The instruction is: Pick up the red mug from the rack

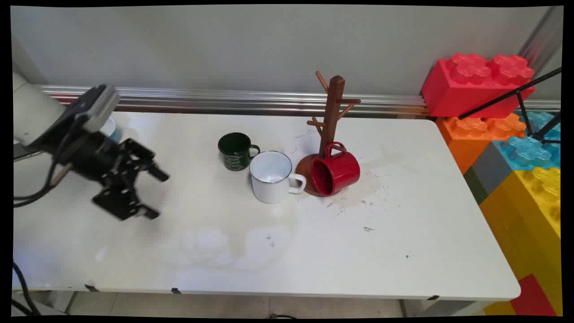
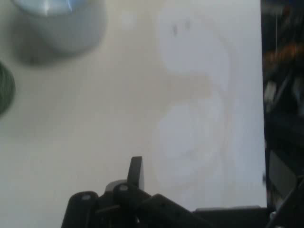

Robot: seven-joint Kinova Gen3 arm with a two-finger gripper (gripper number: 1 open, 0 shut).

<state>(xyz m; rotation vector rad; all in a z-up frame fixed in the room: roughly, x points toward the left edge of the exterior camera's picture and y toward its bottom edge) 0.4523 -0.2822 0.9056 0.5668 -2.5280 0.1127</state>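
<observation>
My black gripper [image 1: 158, 195] hovers over the left part of the white table [image 1: 403, 251], open, with nothing between its fingers. It points right, toward the mugs, and is well apart from them. A dark green mug [image 1: 234, 151] stands upright, with a white mug [image 1: 271, 176] just to its right front. A red mug [image 1: 336, 172] hangs by its handle from a low peg of a wooden mug tree [image 1: 332, 112], whose other pegs are bare. In the hand view, the white mug [image 2: 61, 23] is blurred at top left, the green mug [image 2: 4, 88] is at the left edge, and both fingers show.
Large toy bricks in red [image 1: 475, 85], orange [image 1: 480, 130], blue and yellow [image 1: 529, 202] are stacked past the table's right edge. A black tripod leg [image 1: 515, 92] crosses them. A small white and blue object [image 1: 110, 128] sits behind the arm at back left.
</observation>
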